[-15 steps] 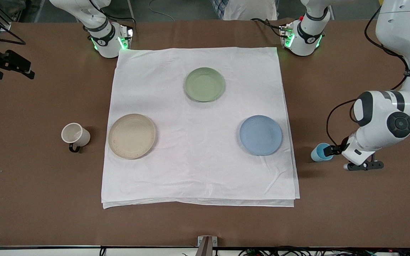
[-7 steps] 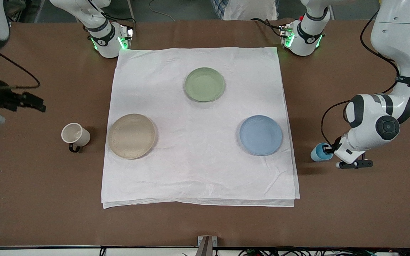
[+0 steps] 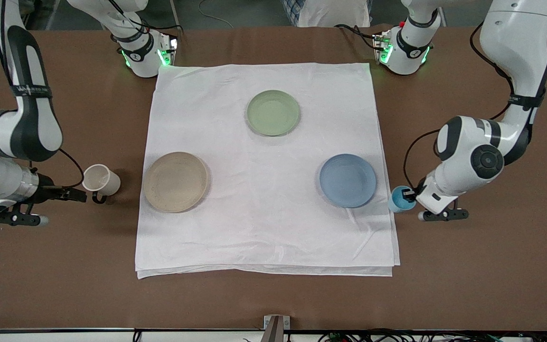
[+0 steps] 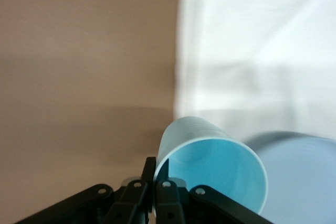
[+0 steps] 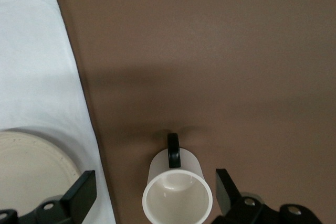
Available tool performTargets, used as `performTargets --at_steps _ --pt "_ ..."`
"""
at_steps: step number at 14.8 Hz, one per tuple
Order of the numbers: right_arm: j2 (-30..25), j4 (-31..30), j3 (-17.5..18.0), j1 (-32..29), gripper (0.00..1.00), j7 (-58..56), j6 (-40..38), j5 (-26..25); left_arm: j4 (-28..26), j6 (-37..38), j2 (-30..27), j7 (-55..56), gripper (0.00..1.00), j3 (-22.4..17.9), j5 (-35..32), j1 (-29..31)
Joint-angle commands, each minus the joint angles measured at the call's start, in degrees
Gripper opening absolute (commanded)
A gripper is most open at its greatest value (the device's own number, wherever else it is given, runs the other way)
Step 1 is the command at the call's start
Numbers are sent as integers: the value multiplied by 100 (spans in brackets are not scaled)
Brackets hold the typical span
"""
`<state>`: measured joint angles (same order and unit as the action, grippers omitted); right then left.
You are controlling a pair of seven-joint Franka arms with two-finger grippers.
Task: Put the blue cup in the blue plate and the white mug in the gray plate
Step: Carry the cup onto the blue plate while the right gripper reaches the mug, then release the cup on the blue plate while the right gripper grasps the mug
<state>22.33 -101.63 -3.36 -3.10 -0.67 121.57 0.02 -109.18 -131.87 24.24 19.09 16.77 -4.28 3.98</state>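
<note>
1. Left gripper [image 3: 409,194], right-centre of the front frame: fingers pinched on the rim of the blue cup [image 3: 400,199], holding it over the edge of the white cloth [image 3: 264,228] nearest the left arm's end of the table.
2. In the left wrist view the blue cup [image 4: 212,163] sits low-centre in the frame, tilted, one finger [image 4: 148,170] outside its wall and one inside; the gripper [image 4: 156,177] is clamped on the wall.
3. Blue plate [image 3: 348,180], right of centre in the front frame, lies on the cloth just beside the held cup and carries nothing.
4. Right gripper [image 3: 80,194], lower left of the front frame: fingers spread wide, level with the white mug [image 3: 101,180].
5. In the right wrist view the white mug [image 5: 177,191] stands upright at bottom centre between the two fingers [image 5: 81,195] without touching either, dark handle turned away from the gripper [image 5: 155,195].
6. The mug stands on the brown table [image 3: 64,285], off the cloth, beside the gray plate [image 3: 175,181].
7. Gray plate, left of centre, lies on the cloth with nothing on it.
8. Pale green plate [image 3: 273,112], upper centre, lies on the cloth.
</note>
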Motion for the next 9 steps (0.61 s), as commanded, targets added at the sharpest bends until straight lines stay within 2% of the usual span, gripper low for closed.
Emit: performTargets --at_steps 1,4,6,7,8,9 --pt "-203 -1137 64 -103 100 5 1146 -20 -68 109 -78 927 0 370 -109 -185" --pt "16 -1412 64 -120 95 5 1430 -20 -77 92 98 1657 0 345 -126 -695" --pt "87 -1517 72 -155 86 5 1430 7 -130 92 151 1852 0 362 -126 -749" --pt "96 -1552 72 -156 77 5 1430 16 -173 74 204 1861 1 362 -126 -775" --pt "96 -1553 72 -156 65 -3 1422 16 -183 66 256 1887 4 362 -126 -793" --pt "105 -1553 72 -156 45 -4 1396 16 -174 65 292 1975 17 362 -126 -793"
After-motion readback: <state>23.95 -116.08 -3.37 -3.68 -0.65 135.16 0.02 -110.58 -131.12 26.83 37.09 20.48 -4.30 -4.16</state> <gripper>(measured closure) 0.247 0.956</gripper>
